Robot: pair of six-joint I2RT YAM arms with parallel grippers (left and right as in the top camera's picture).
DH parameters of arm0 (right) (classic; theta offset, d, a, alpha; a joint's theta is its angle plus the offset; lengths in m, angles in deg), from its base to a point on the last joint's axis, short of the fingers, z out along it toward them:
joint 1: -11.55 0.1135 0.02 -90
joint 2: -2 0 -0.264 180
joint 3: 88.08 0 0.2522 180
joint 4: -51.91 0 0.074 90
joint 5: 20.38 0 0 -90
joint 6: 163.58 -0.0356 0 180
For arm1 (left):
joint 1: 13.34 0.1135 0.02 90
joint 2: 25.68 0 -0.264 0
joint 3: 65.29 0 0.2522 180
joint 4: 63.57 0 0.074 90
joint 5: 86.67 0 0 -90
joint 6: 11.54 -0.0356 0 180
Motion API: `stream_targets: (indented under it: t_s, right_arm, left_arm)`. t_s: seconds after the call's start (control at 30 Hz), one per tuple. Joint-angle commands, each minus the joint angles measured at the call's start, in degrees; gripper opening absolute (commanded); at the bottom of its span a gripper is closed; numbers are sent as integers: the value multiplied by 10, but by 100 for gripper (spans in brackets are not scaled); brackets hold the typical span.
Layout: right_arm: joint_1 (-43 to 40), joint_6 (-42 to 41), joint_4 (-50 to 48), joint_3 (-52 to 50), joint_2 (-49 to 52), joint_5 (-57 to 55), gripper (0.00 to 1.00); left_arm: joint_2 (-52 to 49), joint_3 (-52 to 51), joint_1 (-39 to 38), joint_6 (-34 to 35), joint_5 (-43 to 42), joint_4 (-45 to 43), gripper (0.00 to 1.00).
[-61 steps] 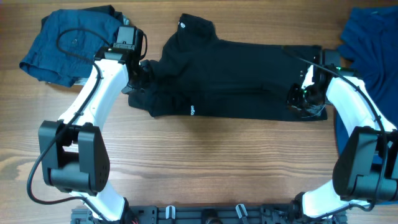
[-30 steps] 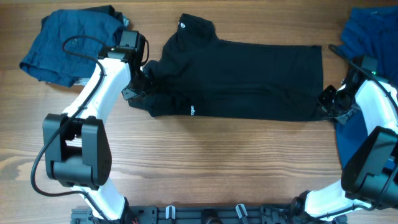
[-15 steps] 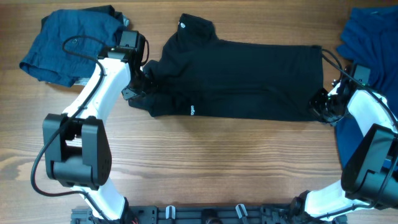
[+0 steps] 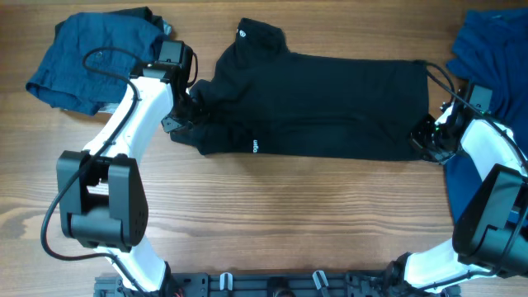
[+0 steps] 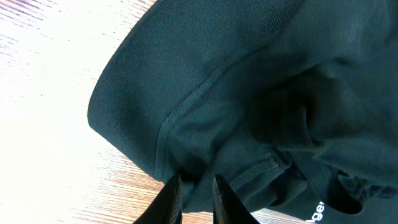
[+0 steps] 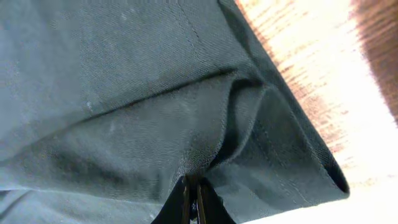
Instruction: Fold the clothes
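Wood-grain table [image 4: 272, 206], soft black shirt [image 4: 330, 107] in long rectangle, rumpled blue garment [image 4: 91, 58]

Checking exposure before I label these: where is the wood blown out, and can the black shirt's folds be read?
Overhead: even light, table grain clear, shirt a nearly flat dark mass. Left wrist: table washed pale at the left, seams sharp. Right wrist: table blown out at the right, weave and crease plain.

Shirt [image 4: 322, 103] on table [image 4: 272, 214] centre; left garment [image 4: 91, 54] far corner, right garment [image 4: 495, 49] at edge.
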Motion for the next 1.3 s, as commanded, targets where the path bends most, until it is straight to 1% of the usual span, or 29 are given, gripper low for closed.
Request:
stream_targets:
  t_s: [0.0, 0.07, 0.17, 0.27, 0.47, 0.5, 0.53, 0.57, 0.63, 0.73, 0.8, 0.83, 0.93, 1.0, 1.07, 1.1, 1.2, 1.27]
  right_arm:
    - [0, 2, -32, -6, -7, 62, 4]
    - [0, -3, -60, -5, -7, 92, 4]
    - [0, -24, -103, -5, -7, 96, 4]
    - [0, -29, -144, -6, -7, 75, 4]
    - [0, -47, -181, -6, -6, -6, 5]
    - [0, -47, -188, -6, -3, -17, 6]
    - [0, -48, -196, -6, 1, -31, 11]
    - [0, -48, -202, -6, 8, -40, 11]
    - [0, -48, -217, -6, 22, -41, 12]
    - [0, -58, -260, -6, 62, -41, 14]
    - [0, -56, -294, -6, 75, -38, 13]
    - [0, -40, -297, -2, 70, -21, 13]
    - [0, 24, -284, 19, 33, 49, 13]
    - [0, 56, -251, 27, -2, 87, 12]
    - [3, 89, -196, 27, -37, 113, 6]
    - [7, 110, -165, 27, -46, 120, 4]
    - [33, 153, -87, 22, -44, 114, 4]
    - [57, 170, -69, 6, -37, 95, 4]
  left_arm:
    - [-5, 0, 6, -5, -4, 2, 17]
    - [-5, 0, 6, -5, -4, 4, 17]
    - [-5, 0, 6, -5, -4, 12, 16]
    - [-5, 0, 6, -5, -4, 15, 16]
    - [-5, 0, 6, -5, -4, 24, 16]
    - [-5, 0, 6, -5, -4, 26, 16]
    - [-5, 0, 6, -5, -4, 29, 16]
    - [-5, 0, 6, -5, -4, 29, 16]
    - [-5, 0, 6, -5, -3, 28, 17]
    - [-5, 0, 6, -5, 32, 26, 17]
    - [-5, 0, 6, -5, 44, 27, 17]
    - [-5, 0, 6, -5, 44, 27, 17]
    - [-5, 0, 6, -5, 43, 28, 17]
    - [-5, 0, 6, -5, 44, 27, 17]
    - [-5, 0, 6, -5, 43, 23, 17]
    - [-5, 0, 6, -5, 43, 21, 17]
    - [-5, 0, 6, -5, 43, 8, 16]
    - [-5, 0, 6, -5, 43, -3, 16]
